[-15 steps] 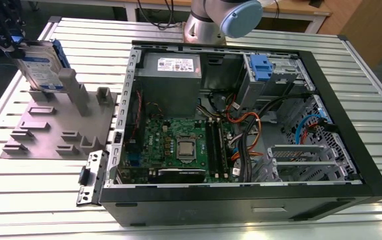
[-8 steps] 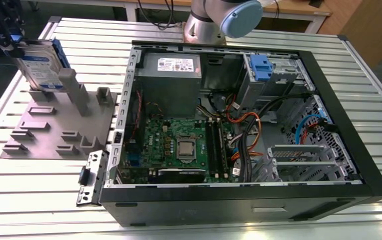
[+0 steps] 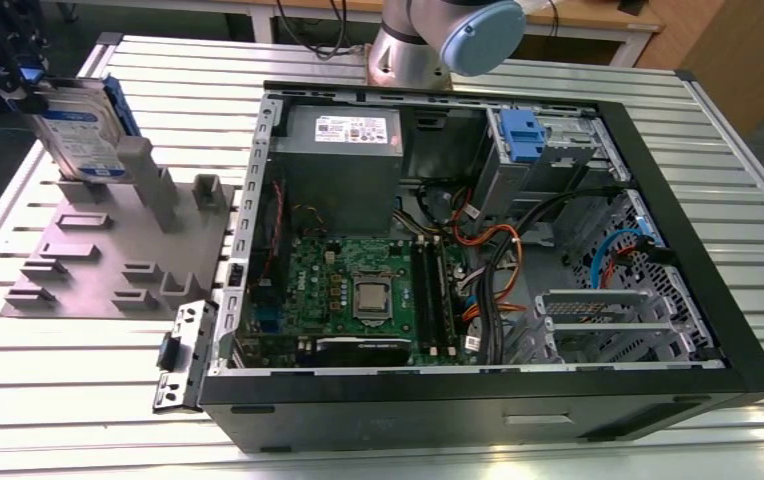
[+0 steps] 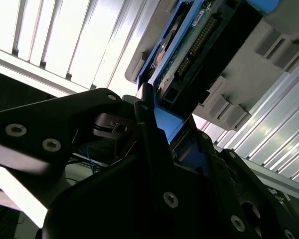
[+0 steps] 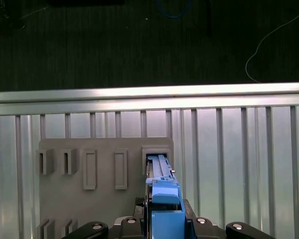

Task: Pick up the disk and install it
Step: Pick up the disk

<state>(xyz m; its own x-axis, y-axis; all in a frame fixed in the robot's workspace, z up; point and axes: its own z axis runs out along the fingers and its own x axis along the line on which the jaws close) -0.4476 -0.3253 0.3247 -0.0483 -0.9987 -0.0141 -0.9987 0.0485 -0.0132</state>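
At the grey holder: disk gripped, not yet installed

Between its black fingers the gripper (image 5: 165,216) has the disk (image 3: 82,130) — a flat silver metal hard drive with a white-and-blue label and a blue plastic bracket round its edges. In both wrist views the jaws lie against that blue bracket from either side, so I judge them clamped on the disk. The disk stands upright on its edge. Its lower end is at a slot of the grey plastic holder block (image 3: 89,250), which lies on the ribbed aluminium table (image 3: 729,200) at the exterior view's left. I cannot tell whether the lower end rests in the slot or is raised a little out of it.

Farther off, toward the exterior view's right, the black open-sided computer case (image 3: 489,410) lies on its side with the green motherboard (image 3: 355,290) exposed. At the case's far corner is a bare metal drive cage (image 3: 576,145) with a small blue plastic latch (image 3: 522,135) beside it. The disk is well apart from the case.

As I read it, the grasp is made and little more — the pick-up is at its very start. The disk is at the holder, outside the case, so the whole of the install is left to do.
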